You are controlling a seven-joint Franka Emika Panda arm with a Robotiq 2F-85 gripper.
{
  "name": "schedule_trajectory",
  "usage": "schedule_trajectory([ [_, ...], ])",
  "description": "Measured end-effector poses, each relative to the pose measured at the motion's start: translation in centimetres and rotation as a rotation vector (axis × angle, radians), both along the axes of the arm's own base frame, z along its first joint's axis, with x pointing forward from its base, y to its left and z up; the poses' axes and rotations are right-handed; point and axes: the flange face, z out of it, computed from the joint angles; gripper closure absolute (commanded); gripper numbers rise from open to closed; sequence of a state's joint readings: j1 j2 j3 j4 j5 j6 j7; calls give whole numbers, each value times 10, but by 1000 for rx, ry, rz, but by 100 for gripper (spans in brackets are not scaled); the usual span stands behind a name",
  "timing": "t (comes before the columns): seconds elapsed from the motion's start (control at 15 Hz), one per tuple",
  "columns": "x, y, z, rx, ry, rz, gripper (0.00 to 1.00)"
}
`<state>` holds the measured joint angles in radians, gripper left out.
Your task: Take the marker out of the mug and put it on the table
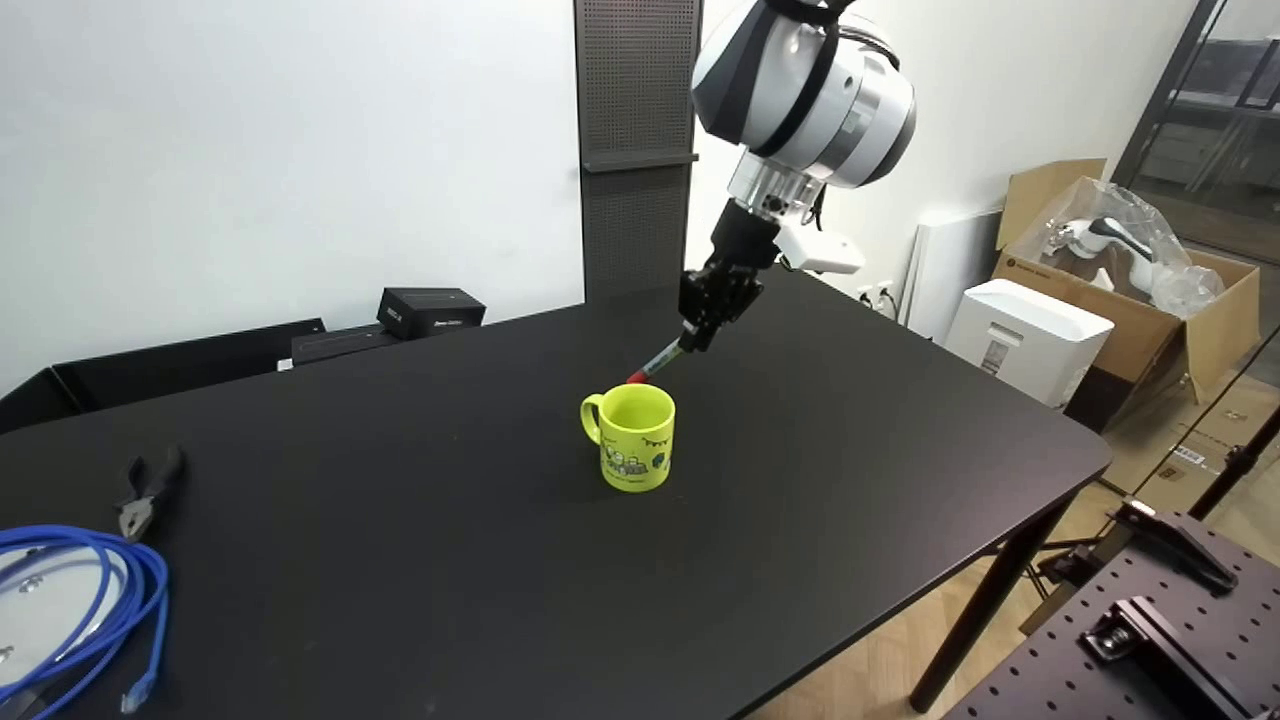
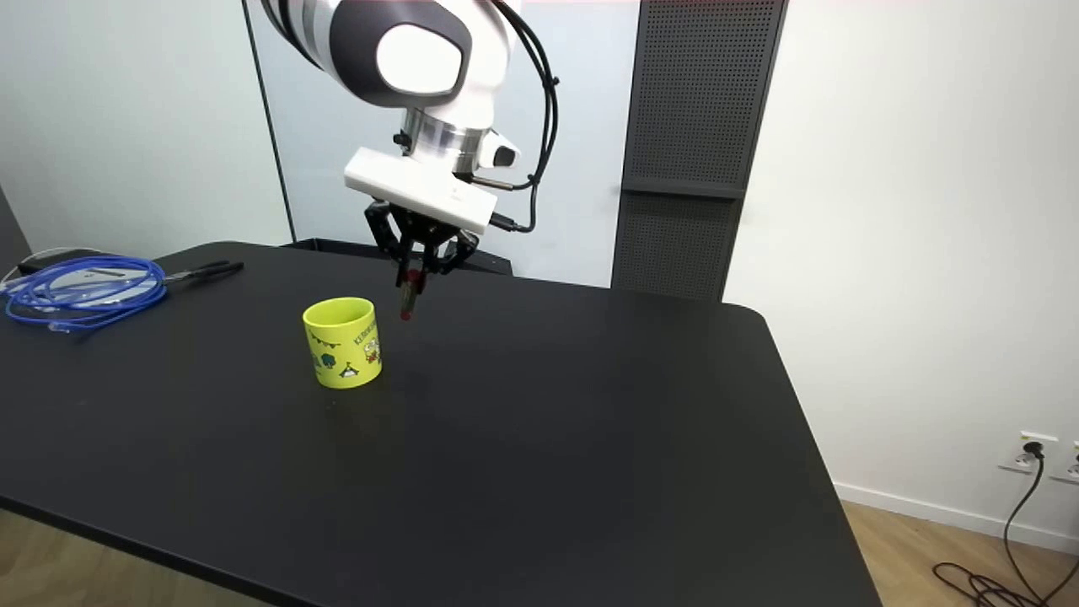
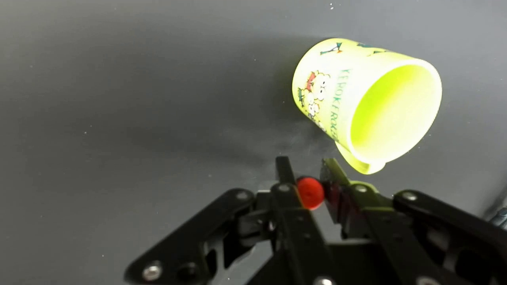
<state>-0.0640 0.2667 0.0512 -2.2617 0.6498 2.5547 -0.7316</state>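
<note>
Green capitals (image 3: pixel 339 105) on the bright yellow-green, side-handled mug (image 3: pixel 358 67) read "KEROKERO" in the wrist view, the remaining letters curving out of sight; cartoon figures (image 3: pixel 317 89) sit nearer the base. A line of small print (image 1: pixel 628 484) at the bottom, seen in an exterior view, is too fine to read. The mug stands upright on the large matte black desk (image 1: pixel 400 560). Outside it, near its rim, the thin, pen-like marker (image 1: pixel 658 360) with a pale body and red ends slants in the air above the desk; the black, jointed gripper (image 2: pixel 411 282) pinches it, fingers drawn close together around it. Farther back, a black rectangular box (image 1: pixel 432 312) bears pale, blurred wording. A white, box-shaped container (image 1: pixel 1045 330) carries a grey label (image 1: pixel 995 355), illegible here.
</note>
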Motion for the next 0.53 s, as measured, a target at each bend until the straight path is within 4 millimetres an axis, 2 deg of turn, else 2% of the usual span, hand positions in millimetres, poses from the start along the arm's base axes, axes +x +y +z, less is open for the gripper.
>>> schedule_trajectory([
  [0.13,2,-3,-10,6,16,-6,51],
  [0.53,9,-8,-27,25,47,-14,12],
])
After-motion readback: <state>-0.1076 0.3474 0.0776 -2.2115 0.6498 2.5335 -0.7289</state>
